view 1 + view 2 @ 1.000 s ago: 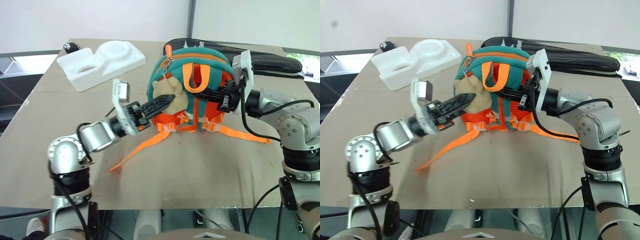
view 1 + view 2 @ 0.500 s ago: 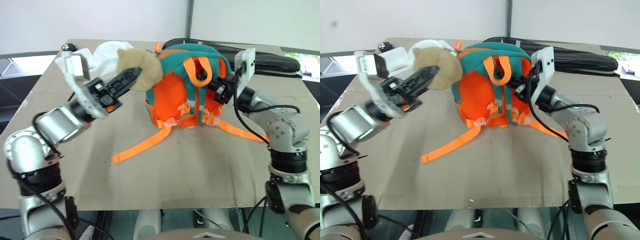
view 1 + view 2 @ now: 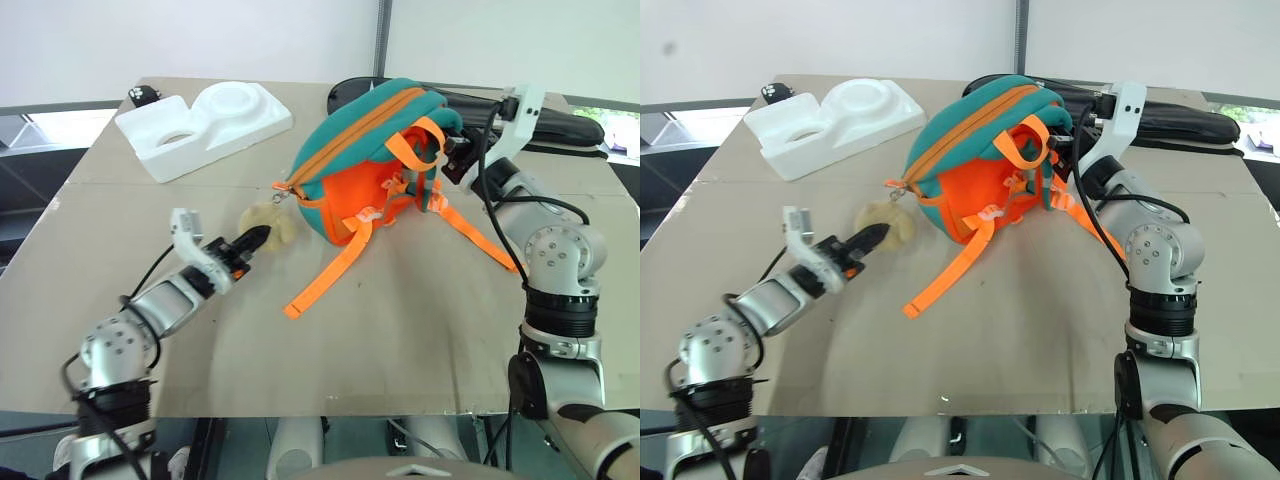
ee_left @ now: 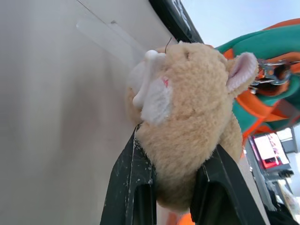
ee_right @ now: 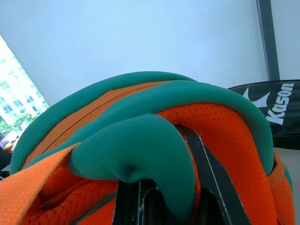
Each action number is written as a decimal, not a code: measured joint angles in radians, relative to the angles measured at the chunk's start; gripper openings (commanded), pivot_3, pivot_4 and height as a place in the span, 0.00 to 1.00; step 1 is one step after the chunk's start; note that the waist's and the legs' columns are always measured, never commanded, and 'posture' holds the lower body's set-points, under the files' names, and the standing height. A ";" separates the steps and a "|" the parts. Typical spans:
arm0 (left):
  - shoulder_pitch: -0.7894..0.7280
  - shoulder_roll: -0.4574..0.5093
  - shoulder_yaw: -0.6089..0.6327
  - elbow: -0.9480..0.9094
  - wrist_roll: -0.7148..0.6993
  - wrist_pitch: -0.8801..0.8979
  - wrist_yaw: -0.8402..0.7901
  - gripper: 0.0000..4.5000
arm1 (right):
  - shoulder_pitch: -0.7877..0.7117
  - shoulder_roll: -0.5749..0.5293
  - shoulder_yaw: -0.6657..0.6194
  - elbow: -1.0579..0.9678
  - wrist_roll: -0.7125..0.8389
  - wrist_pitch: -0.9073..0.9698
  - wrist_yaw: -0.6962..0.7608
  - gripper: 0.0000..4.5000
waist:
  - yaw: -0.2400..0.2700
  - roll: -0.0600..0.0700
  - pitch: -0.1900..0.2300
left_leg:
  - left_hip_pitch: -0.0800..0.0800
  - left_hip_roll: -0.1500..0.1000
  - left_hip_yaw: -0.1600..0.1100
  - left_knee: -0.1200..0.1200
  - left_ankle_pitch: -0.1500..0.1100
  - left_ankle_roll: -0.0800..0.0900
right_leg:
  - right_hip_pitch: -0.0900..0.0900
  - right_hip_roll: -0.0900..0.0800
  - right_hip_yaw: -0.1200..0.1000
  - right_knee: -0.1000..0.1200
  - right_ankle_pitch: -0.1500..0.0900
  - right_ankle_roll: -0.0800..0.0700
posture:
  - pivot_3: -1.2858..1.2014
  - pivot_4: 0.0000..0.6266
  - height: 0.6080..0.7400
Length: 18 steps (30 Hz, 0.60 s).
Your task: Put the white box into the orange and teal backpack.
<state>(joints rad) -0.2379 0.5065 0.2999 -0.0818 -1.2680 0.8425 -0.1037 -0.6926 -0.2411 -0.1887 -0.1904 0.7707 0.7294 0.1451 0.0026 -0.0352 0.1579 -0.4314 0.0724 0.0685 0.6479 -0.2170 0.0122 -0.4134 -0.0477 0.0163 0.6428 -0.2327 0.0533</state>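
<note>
Head view: left pincer [image 3: 257,240] low, outstretched, clamped on plush toy [image 3: 270,225].

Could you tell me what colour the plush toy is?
Tan, with white patches; the plush toy shows best in the left wrist view.

Silver-grey jointed arms, black cables, white wrist brackets, black two-fingered tools.

We take this for a lab or test room, plain white walls [image 3: 200,40], bare cardboard-covered surface [image 3: 400,340], white foam packing tray [image 3: 205,125], black racket bag [image 3: 560,125], window with daylight at the right edge [image 3: 620,120]
</note>
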 measured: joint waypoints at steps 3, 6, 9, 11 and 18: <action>-0.020 -0.040 -0.039 -0.024 0.092 -0.050 -0.019 0.05 | 0.018 -0.011 -0.014 -0.035 0.020 0.012 -0.010 0.00 | -0.001 0.000 0.000 | 0.000 0.000 0.001 0.000 0.000 0.000 | 0.000 0.000 0.001 -0.001 0.000 0.000 | 0.52 0.24 1.00; -0.022 -0.039 -0.058 -0.043 0.191 -0.125 -0.091 0.05 | 0.061 -0.088 0.020 -0.102 -0.003 0.017 0.034 0.00 | 0.000 0.000 0.000 | -0.001 0.000 0.001 -0.001 0.000 0.000 | -0.001 0.000 0.001 -0.001 0.000 0.000 | 0.52 0.24 1.00; -0.016 -0.034 -0.058 -0.057 0.269 -0.191 -0.181 0.05 | 0.100 -0.148 0.067 -0.149 -0.048 0.000 0.117 0.24 | -0.003 0.000 0.000 | 0.000 0.000 0.001 -0.003 0.000 0.000 | -0.001 0.000 0.001 -0.002 0.000 0.000 | 0.52 0.24 1.00; 0.007 -0.017 -0.062 -0.075 0.321 -0.230 -0.242 0.27 | 0.140 -0.201 0.097 -0.177 -0.078 -0.016 0.172 0.47 | -0.006 0.000 0.000 | -0.001 0.000 0.002 -0.003 0.000 0.000 | -0.001 0.000 0.001 -0.002 0.000 0.000 | 0.52 0.24 1.00; 0.156 0.076 -0.061 -0.205 0.439 -0.309 -0.425 0.99 | 0.359 -0.405 0.081 -0.292 -0.070 0.003 0.367 1.00 | -0.009 0.000 0.000 | 0.001 0.000 0.002 -0.003 0.000 0.000 | -0.001 0.000 0.002 -0.003 -0.001 0.000 | 0.52 0.24 1.00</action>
<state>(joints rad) -0.0821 0.5827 0.2390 -0.2865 -0.8295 0.5338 -0.5287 -0.3334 -0.6456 -0.1081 -0.4825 0.7002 0.7320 0.5124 -0.0061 -0.0350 0.1580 -0.4308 0.0727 0.0706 0.6448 -0.2173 0.0123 -0.4144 -0.0481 0.0182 0.6402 -0.2333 0.0529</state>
